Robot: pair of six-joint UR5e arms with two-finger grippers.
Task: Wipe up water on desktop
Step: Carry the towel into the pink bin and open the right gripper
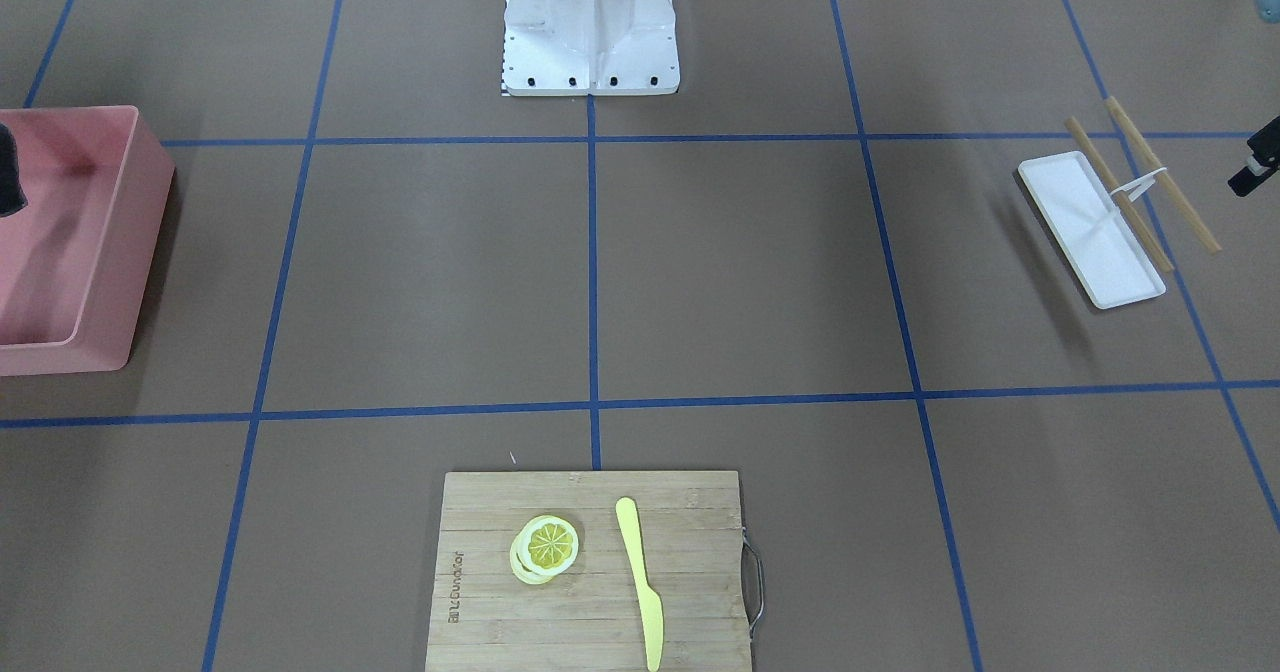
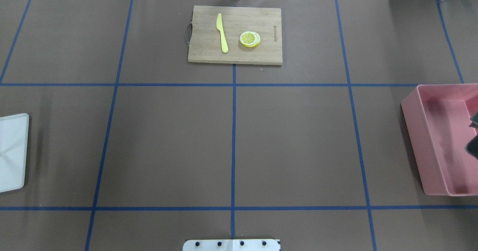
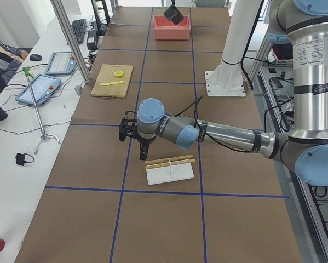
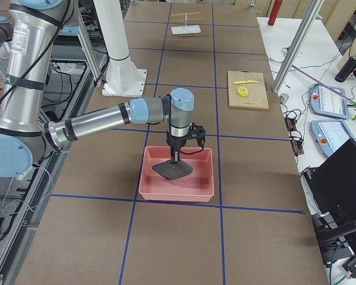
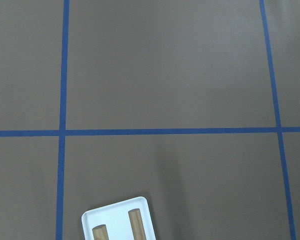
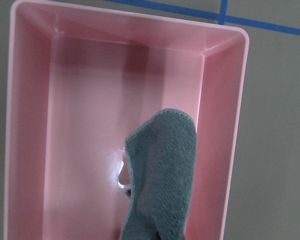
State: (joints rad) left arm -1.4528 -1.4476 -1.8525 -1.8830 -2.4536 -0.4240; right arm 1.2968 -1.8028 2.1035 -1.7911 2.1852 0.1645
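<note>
The desktop (image 1: 740,272) is brown paper crossed by blue tape lines; I make out no water on it in any view. A grey cloth (image 6: 160,175) hangs over the pink bin (image 6: 230,100), held up by my right gripper (image 4: 176,155), which is shut on it. The cloth also shows at the right edge of the overhead view (image 2: 473,139). My left gripper (image 3: 143,156) hovers low beside a white tray (image 3: 169,172); only a sliver of it shows in the front view (image 1: 1258,164), so I cannot tell if it is open.
Two wooden bars are held above the white tray (image 1: 1090,227) by a white post. A bamboo cutting board (image 1: 590,572) holds a lemon slice (image 1: 548,544) and a yellow knife (image 1: 640,577). A tall white post stands at the table's edge.
</note>
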